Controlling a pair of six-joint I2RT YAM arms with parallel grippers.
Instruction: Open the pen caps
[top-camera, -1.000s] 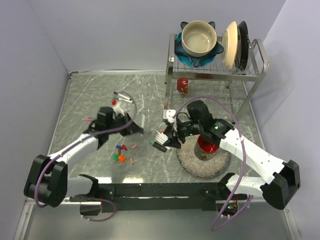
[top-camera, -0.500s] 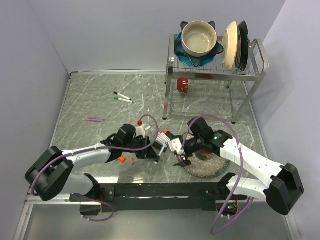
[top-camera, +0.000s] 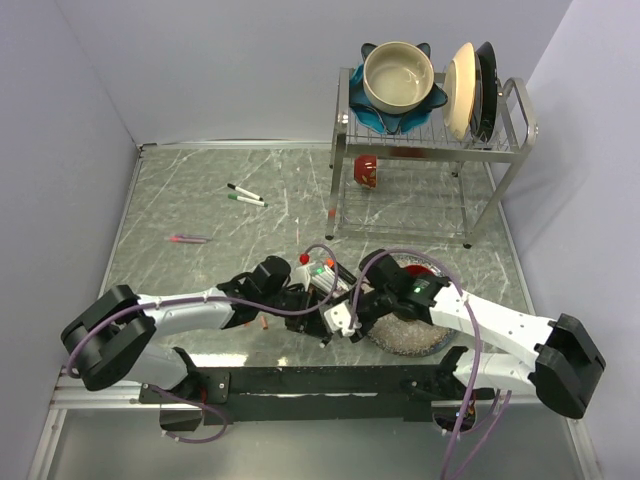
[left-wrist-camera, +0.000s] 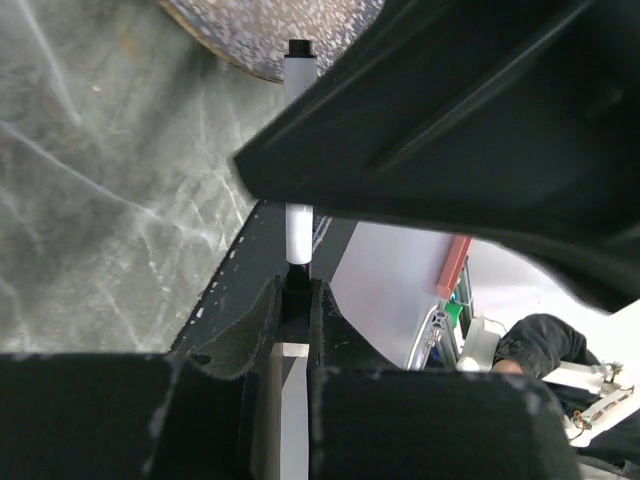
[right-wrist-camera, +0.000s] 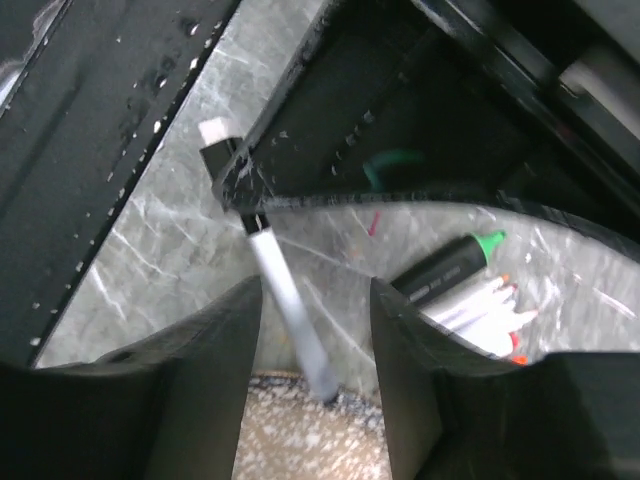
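My left gripper (left-wrist-camera: 297, 285) is shut on the black end of a slim white pen (left-wrist-camera: 299, 225), which points away toward the speckled plate (left-wrist-camera: 262, 30). In the right wrist view this pen (right-wrist-camera: 285, 300) passes between the fingers of my right gripper (right-wrist-camera: 316, 300), which is open and touches neither side. Both grippers meet near the table's front, left gripper (top-camera: 303, 300) and right gripper (top-camera: 340, 318). Beside them lies a bunch of markers (right-wrist-camera: 470, 290): a black one with a green cap (right-wrist-camera: 489, 243) and white ones with red and orange ends. One small reddish cap (top-camera: 263, 323) shows by the left arm.
The speckled plate (top-camera: 410, 335) lies under the right arm. A dish rack (top-camera: 425, 140) with bowls and plates stands at the back right, a red can (top-camera: 366, 170) beneath it. Two pens (top-camera: 246, 195) and a pink item (top-camera: 188, 239) lie at the left.
Both arms came together near the front centre. The left gripper swung in from the left with the pen, and the right gripper moved down and toward the front around its barrel.
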